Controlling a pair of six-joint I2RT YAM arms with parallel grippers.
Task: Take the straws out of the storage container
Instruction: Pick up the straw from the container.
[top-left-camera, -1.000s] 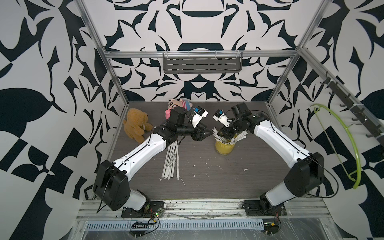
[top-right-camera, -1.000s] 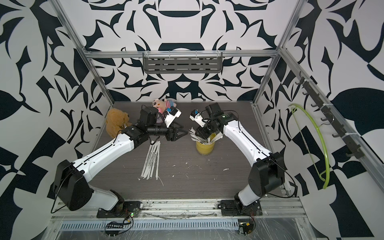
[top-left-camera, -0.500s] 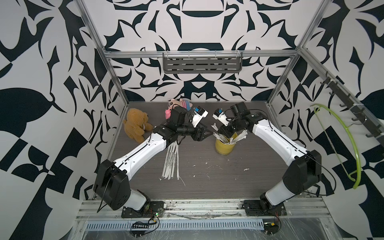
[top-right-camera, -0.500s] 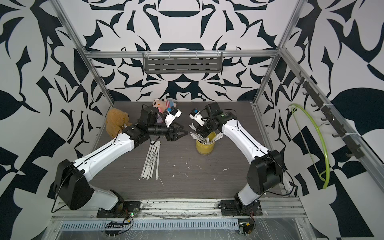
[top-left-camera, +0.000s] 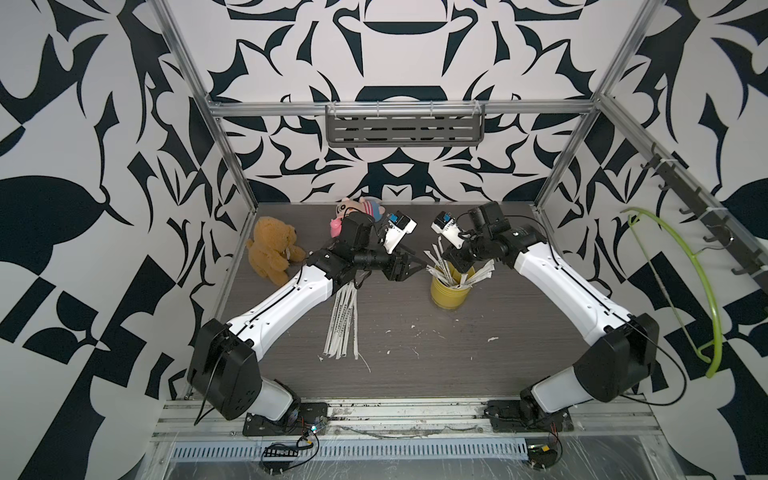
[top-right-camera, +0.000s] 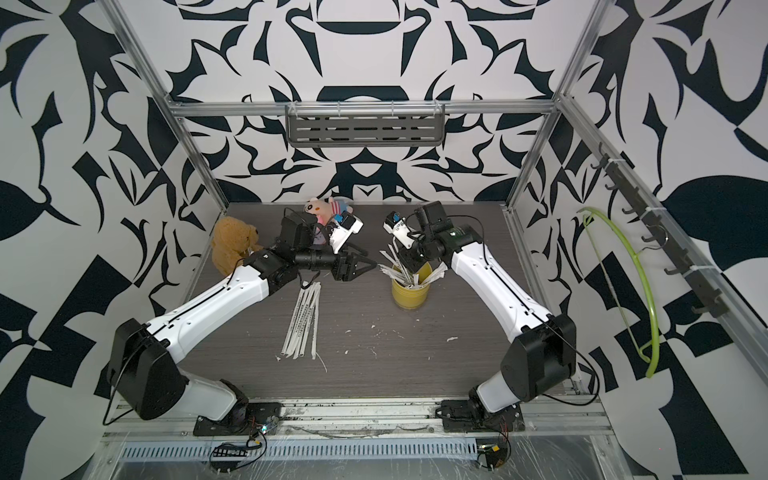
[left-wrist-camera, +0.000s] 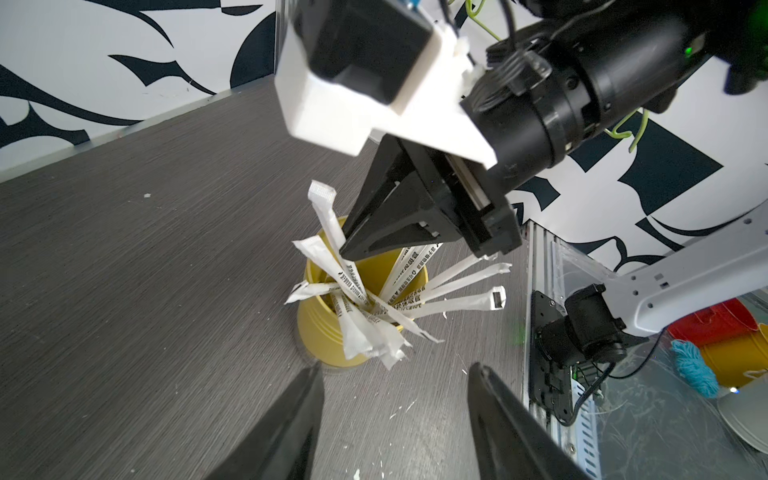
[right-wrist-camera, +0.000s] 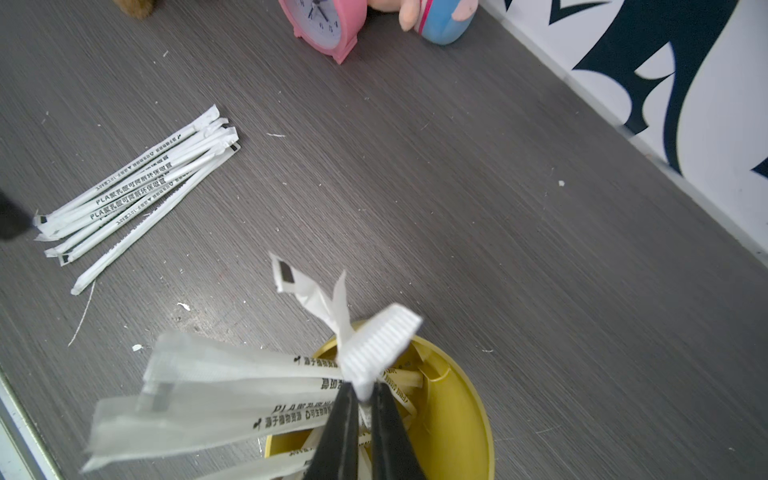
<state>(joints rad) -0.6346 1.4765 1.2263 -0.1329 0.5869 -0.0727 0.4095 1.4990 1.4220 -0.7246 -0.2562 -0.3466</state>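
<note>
The storage container, a yellow cup (top-left-camera: 451, 293) (top-right-camera: 410, 294) (left-wrist-camera: 322, 332) (right-wrist-camera: 453, 407), stands upright right of the table's middle. Several straws (top-left-camera: 436, 259) (top-right-camera: 392, 261) (left-wrist-camera: 353, 284) (right-wrist-camera: 232, 390) in white paper wrappers fan out of its mouth. My right gripper (top-left-camera: 456, 261) (top-right-camera: 409, 266) (left-wrist-camera: 344, 249) (right-wrist-camera: 363, 388) reaches into the mouth, shut on the ribbed wrapper end of one straw (right-wrist-camera: 380, 343). My left gripper (top-left-camera: 417, 259) (top-right-camera: 371, 257) (left-wrist-camera: 397, 368) hovers open just left of the cup, holding nothing. Several more straws (top-left-camera: 343, 324) (top-right-camera: 303, 322) (right-wrist-camera: 137, 187) lie bundled on the table.
A brown teddy bear (top-left-camera: 272, 249) sits at the back left. A pink alarm clock (right-wrist-camera: 322, 25) and a pig plush (top-left-camera: 357, 208) (right-wrist-camera: 436, 20) stand by the rear wall. Small white scraps (top-left-camera: 492, 339) dot the tabletop. A green hanger (top-left-camera: 702, 291) hangs on the right wall.
My right gripper's jaws have closed on a straw at the cup's mouth. The left arm has stayed where it was, open.
</note>
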